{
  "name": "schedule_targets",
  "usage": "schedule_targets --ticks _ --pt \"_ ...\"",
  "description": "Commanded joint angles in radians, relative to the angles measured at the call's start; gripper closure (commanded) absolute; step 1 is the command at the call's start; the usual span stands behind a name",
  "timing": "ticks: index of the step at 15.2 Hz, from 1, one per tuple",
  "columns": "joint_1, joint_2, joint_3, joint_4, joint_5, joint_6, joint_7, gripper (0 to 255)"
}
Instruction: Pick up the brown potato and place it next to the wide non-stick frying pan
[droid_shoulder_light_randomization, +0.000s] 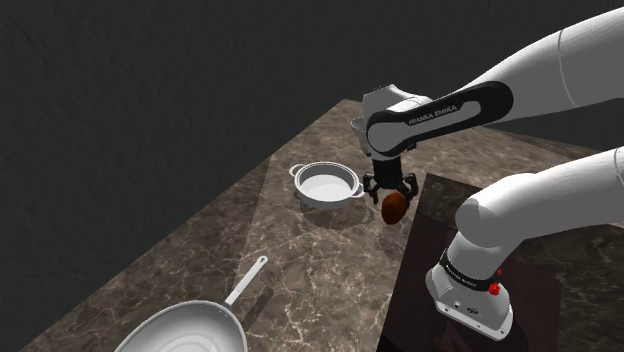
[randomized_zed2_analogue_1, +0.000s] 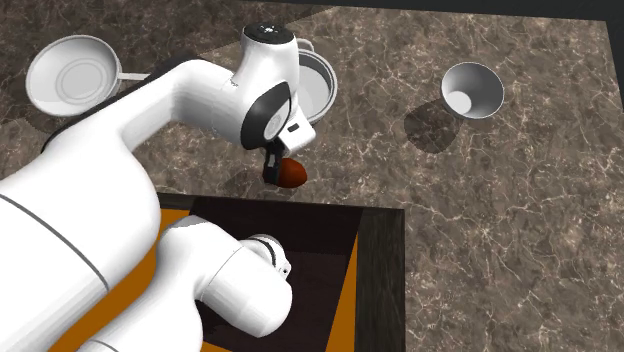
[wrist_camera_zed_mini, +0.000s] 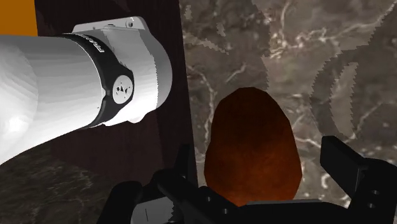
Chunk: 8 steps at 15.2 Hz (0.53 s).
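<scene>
Not yet gripping the brown potato (droid_shoulder_light_randomization: 395, 209), the black tool (droid_shoulder_light_randomization: 393, 196) is open around its smooth, egg-shaped body over the brown, veined-stone worktop (droid_shoulder_light_randomization: 300, 260), just beside the dark stand's (droid_shoulder_light_randomization: 432, 240) edge. A round two-handled pot (droid_shoulder_light_randomization: 327, 184) sits near it. Open marbled surface runs from there to the wide, pale frying pan (droid_shoulder_light_randomization: 185, 328), well apart at the shoulder view's lower left
</scene>
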Motion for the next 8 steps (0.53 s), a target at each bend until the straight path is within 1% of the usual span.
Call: schedule_targets --ticks 1,2,8 --pt "0.002 0.006 0.005 -0.024 0.006 0.029 0.002 0" --pt "0.004 0.012 0.008 -0.043 0.01 0.054 0.001 0" --pt "0.004 0.012 0.009 -0.043 0.01 0.054 0.001 0"
